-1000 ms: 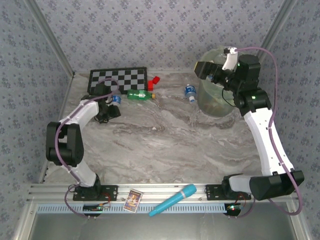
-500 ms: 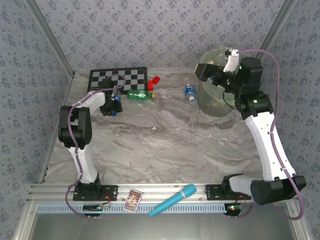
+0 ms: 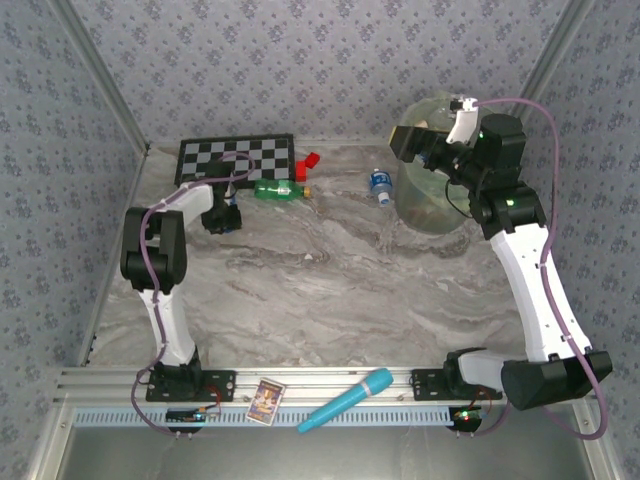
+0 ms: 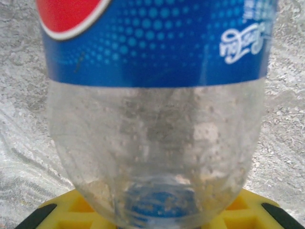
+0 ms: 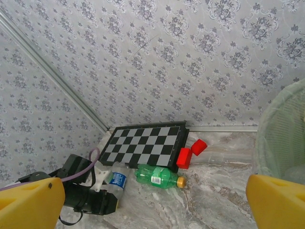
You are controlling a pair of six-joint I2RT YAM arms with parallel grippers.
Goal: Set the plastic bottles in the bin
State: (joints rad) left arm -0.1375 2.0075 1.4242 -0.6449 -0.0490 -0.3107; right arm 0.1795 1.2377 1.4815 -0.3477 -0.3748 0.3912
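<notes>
Left gripper point(image 3: 222, 215): since a second ago, brought up against the blue-labelled bottle point(image 4: 157, 119) near the table point(image 3: 330, 280) far left corner; grip cannot be told. Right gripper point(image 3: 408, 140): held spread above the bin point(image 3: 432, 212). Pickup is judged imminent

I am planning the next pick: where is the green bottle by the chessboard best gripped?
Probably mid-body on the green bottle, from above, fingers across its width: it lies on its side along the table, with the chessboard close behind.
</notes>
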